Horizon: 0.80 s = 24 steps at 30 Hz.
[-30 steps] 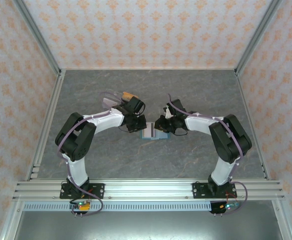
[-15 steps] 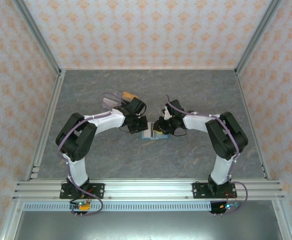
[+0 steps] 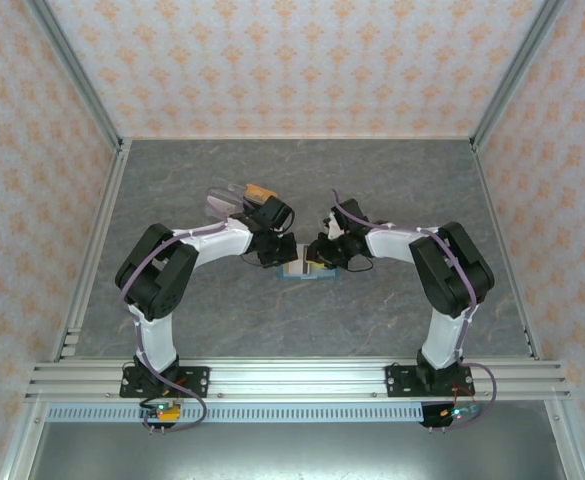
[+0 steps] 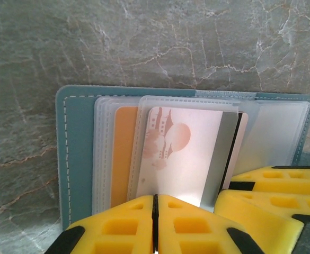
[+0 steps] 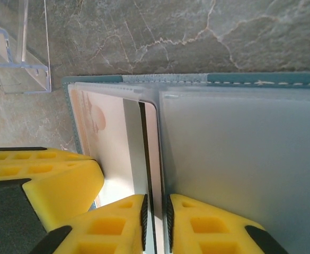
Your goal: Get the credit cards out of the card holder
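The teal card holder [image 3: 307, 270] lies open on the table between both arms. In the left wrist view its cover [image 4: 78, 148] holds frosted sleeves, an orange card [image 4: 124, 153] and a pale credit card [image 4: 181, 153] with a pinkish picture and a grey strip. The pale card sticks out a little past its sleeve on the right. My left gripper [image 4: 156, 200] is shut, its tips resting on the sleeve's near edge. My right gripper [image 5: 156, 203] is closing on the pale card's [image 5: 115, 143] striped edge. Its yellow fingers [image 4: 266, 185] show beside the left gripper.
A clear plastic tray [image 3: 224, 200] stands behind the left gripper [image 3: 275, 250], with an orange-brown card [image 3: 260, 190] in it. Its corner [image 5: 33, 58] appears in the right wrist view. Metal rails and patterned walls border the grey table.
The right arm has shifted slightly left toward the card holder. The left arm has barely moved, and both grippers keep their state.
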Motion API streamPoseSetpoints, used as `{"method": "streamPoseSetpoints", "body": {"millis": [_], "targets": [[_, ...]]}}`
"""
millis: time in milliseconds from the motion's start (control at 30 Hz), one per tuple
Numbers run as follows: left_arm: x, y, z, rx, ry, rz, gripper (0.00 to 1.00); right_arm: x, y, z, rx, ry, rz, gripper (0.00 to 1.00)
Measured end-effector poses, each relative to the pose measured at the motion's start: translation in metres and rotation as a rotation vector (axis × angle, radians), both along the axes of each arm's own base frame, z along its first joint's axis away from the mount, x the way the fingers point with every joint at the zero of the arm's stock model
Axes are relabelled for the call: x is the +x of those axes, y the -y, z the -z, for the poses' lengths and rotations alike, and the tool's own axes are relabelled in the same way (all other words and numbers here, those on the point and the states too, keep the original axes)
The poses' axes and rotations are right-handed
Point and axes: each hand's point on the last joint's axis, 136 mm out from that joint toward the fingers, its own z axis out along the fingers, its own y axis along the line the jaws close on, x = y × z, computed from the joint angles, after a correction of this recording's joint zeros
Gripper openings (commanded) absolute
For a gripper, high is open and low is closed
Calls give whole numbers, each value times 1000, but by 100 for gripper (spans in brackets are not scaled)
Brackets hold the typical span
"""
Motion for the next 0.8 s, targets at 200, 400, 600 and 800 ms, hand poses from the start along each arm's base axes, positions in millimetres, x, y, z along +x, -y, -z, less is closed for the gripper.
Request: {"method": "streamPoseSetpoints", "body": {"millis": [200,400,600,800], "targets": [[0,1,0,-2,1,1,10,0,1,1,-1,-3,2,14],[1,-1,0,7,2,3,11,0,2,1,0,-9,5,3],[0,-10,-3,79,9,34,20,1,0,-2,6,8,-9,0],[-2,-15,-8,103,17,43,19,-1,2,-5,-4,20,-18,0]]}}
